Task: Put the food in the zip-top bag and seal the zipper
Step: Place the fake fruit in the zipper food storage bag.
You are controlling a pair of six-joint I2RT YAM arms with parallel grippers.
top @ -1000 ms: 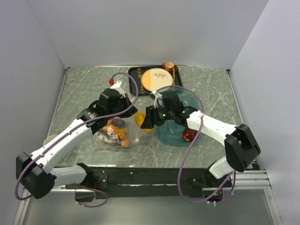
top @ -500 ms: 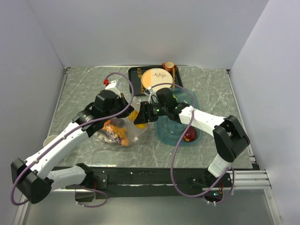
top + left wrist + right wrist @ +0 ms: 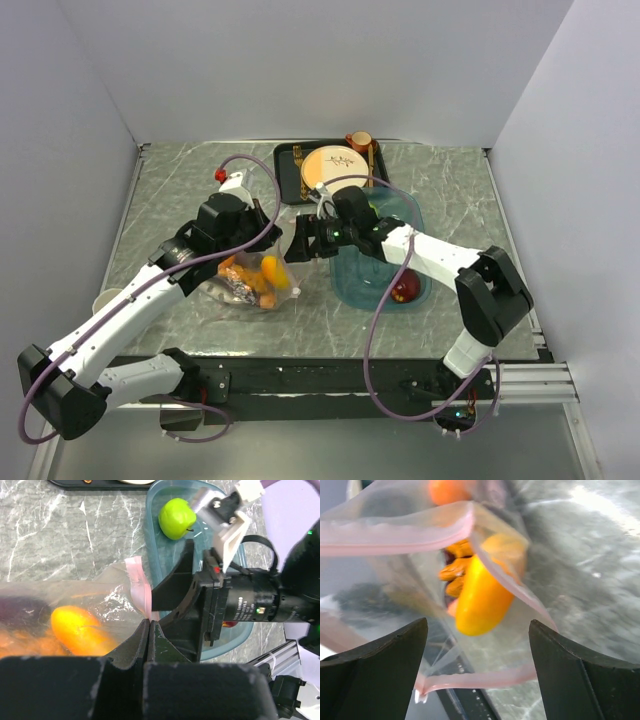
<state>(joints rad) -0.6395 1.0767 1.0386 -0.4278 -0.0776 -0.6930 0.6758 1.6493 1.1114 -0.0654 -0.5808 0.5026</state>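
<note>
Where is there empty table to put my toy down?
Bare table lies back left of the black tray and right of the teal tray. The middle is crowded: zip-top bag, left pincer and right pincer meet.

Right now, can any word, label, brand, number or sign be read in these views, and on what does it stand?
None can be read.
On the round plate: a few dark marks, too small to read.
On the zip-top bag: no print visible.
On the right arm's wrist housing: a green light, no lettering.
</note>
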